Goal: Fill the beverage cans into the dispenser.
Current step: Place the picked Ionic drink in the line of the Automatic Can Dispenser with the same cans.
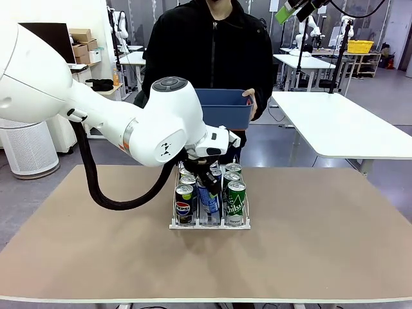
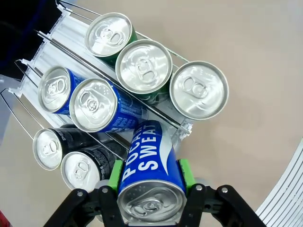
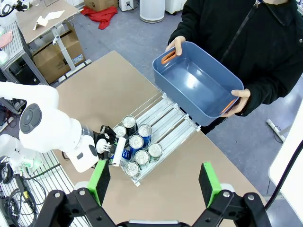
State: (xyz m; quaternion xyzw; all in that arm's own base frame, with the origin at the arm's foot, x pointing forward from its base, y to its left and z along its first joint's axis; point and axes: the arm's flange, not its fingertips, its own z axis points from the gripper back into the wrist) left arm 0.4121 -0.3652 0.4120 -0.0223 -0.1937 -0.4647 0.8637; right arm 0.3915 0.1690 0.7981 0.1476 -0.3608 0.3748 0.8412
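The left gripper (image 2: 152, 189) hangs wrist-down over the middle lane of the white wire-lane dispenser (image 1: 209, 223), near the brown table's (image 1: 322, 244) middle, green pads clamped on a tilted blue aluminium can (image 2: 150, 165). The right gripper (image 3: 154, 182) hovers high above, fingers wide apart. A person holds a blue plastic tub (image 3: 199, 85) at the far edge.

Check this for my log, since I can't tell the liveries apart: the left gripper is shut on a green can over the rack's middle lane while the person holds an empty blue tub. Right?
Not quite. The can in the left gripper is blue, not green, as the left wrist view shows. The rest stands: it hangs over the middle lane of the dispenser, and the person holds the empty blue tub.
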